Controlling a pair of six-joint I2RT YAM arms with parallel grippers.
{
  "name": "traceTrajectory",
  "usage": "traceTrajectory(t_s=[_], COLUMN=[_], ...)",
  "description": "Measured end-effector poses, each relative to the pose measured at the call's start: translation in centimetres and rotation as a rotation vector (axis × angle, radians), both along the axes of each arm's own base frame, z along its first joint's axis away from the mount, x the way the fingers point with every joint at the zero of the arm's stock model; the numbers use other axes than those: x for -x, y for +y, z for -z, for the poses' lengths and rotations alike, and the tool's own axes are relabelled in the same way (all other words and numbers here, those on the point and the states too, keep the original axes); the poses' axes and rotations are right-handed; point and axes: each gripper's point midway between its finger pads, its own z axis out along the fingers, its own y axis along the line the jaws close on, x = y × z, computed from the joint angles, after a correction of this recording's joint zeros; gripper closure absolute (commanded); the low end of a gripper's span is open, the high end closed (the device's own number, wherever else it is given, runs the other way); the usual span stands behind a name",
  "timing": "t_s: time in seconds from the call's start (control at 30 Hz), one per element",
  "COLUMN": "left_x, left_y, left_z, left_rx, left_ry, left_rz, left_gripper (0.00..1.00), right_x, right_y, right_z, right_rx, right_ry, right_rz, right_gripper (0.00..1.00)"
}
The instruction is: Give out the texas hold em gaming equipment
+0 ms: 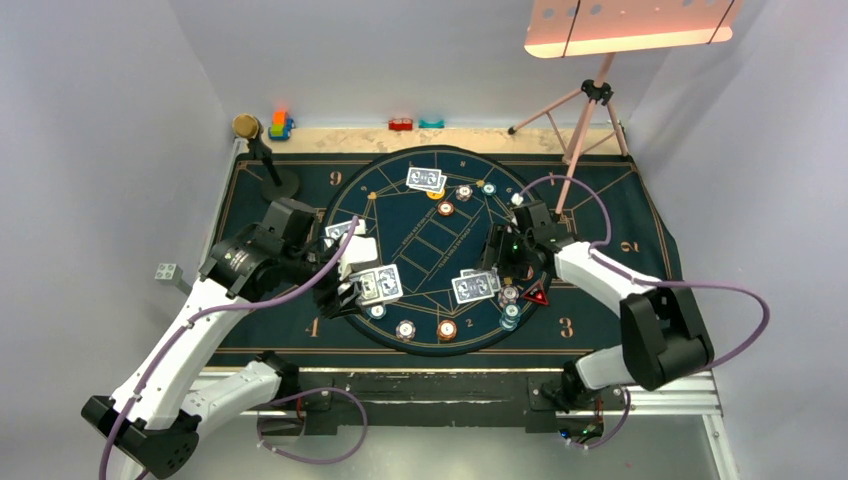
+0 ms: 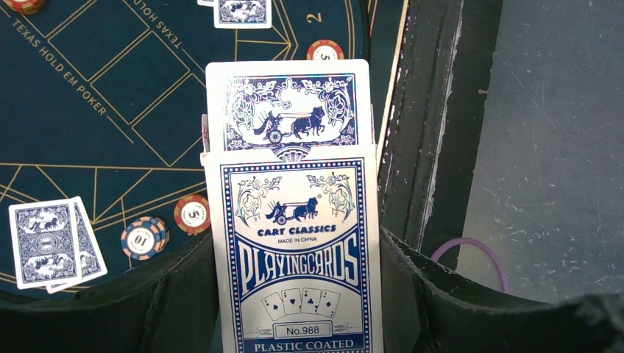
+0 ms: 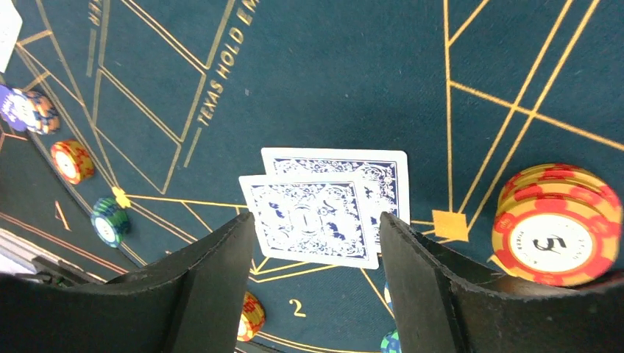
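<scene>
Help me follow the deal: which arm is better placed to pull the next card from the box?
Right, probably. The left gripper is shut on the card box, a card sticking out of its top. The right gripper is open and empty, hovering over two dealt cards.

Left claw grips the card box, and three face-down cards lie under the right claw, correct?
Two, not three: the right wrist view shows two overlapping face-down cards under the right claw. The left claw does grip the card box.
</scene>
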Motion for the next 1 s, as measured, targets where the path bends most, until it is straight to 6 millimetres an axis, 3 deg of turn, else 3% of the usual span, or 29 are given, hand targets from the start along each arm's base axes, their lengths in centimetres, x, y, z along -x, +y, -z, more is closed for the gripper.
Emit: traceTrajectory(t_s=[0.13,0.3,0.4,0.57,0.77,1.0], left_x=[0.0,0.0,0.0,0.0,0.0,0.0], left_y=[0.0,0.0,0.0,0.0,0.0,0.0], left_z=[0.0,0.0,0.0,0.0,0.0,0.0], left_rx=[0.001,0.001,0.002,0.002,0.002,0.002], left_ry=[0.001,0.002,0.001,0.001,0.001,0.001], left_rz=[0.001,0.001,0.001,0.001,0.001,0.001], left_gripper=[1.0,1.0,1.0,1.0,1.0,1.0], right_x=[-0.8,-1.9,-1.0,3.5,7.5,9.5], right_y=[0.1,3.2,6.4,12.1,16.1,19.7], right_z=[-3.2,-11.3,-16.0,-20.3,-21.9,-19.0], right_rx=[-0.007,-0.119,-0.223,-0.432,-0.574,-0.617], right_ry=[-0.07,-0.24,-0.318,-0.328,-0.274,-0.127], right_rz=[0.002,-0.074,-0.179,-0.38,-0.522,-0.607], right_gripper=[0.24,0.12,0.1,0.08,0.06,0.04])
